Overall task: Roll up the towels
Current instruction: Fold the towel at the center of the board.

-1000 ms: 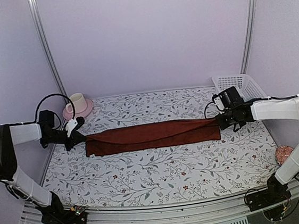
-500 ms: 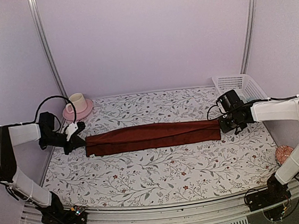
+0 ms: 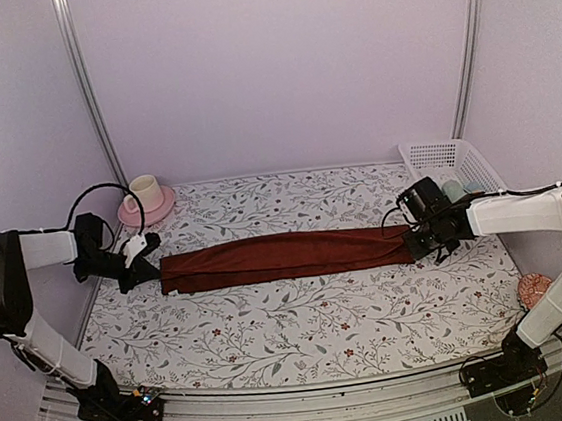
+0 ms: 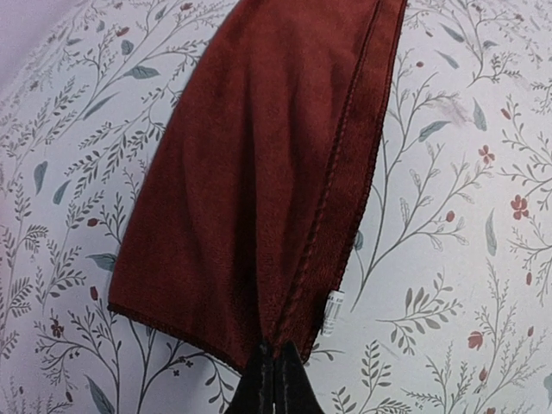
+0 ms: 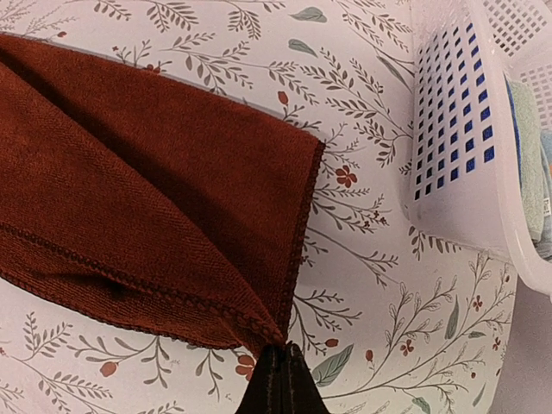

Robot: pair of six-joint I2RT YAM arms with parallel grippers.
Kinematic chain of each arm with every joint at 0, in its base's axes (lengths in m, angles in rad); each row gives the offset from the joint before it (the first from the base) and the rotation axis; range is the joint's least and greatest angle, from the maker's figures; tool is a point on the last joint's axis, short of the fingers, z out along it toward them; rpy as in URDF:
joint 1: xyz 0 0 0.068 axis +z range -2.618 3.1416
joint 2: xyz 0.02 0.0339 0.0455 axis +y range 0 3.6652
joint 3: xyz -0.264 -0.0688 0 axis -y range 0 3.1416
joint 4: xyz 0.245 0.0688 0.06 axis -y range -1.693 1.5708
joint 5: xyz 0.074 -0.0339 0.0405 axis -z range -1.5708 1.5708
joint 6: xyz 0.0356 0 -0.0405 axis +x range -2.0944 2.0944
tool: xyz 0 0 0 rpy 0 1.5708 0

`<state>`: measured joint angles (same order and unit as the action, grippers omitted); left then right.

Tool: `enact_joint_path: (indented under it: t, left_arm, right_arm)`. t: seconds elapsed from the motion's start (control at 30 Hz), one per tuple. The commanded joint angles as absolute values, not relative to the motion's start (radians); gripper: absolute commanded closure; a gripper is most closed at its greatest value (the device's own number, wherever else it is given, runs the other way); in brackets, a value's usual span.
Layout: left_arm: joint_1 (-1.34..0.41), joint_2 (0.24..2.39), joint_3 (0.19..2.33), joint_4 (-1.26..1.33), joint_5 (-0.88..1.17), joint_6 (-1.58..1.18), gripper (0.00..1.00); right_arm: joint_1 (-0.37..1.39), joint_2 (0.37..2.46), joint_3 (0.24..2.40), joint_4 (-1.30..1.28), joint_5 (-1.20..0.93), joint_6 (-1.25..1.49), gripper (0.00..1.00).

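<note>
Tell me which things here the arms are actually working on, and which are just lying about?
In the job: maroon towel, pinched at both ends by left gripper and right gripper.
Lying about: white basket, light-blue towel, cup, pink saucer, pinkish round object, floral table cover.

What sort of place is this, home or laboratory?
Likely a robot test cell: plain walls with metal rails, a floral table covering, a left arm and right arm holding a maroon towel.

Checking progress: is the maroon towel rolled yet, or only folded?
Folded, not rolled: the maroon towel lies as a long flat strip.
</note>
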<state>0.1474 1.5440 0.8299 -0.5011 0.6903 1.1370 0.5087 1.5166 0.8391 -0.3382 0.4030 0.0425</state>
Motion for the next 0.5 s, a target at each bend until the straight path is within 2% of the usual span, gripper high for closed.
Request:
enact_joint_path:
  t: [0.0, 0.2, 0.47]
  left_arm:
    - [0.158, 1.567, 0.849, -0.51, 0.669, 1.149, 1.0]
    - [0.169, 1.571, 0.854, -0.492, 0.662, 1.133, 1.0]
    - [0.182, 1.582, 0.865, -0.525, 0.676, 1.162, 1.0]
  right_arm:
    - [0.509, 1.506, 0.826, -0.36, 0.447, 0.06, 0.98]
    - [0.509, 1.511, 0.822, -0.369, 0.511, 0.076, 0.98]
    - [0.51, 1.493, 0.819, -0.377, 0.489, 0.082, 0.98]
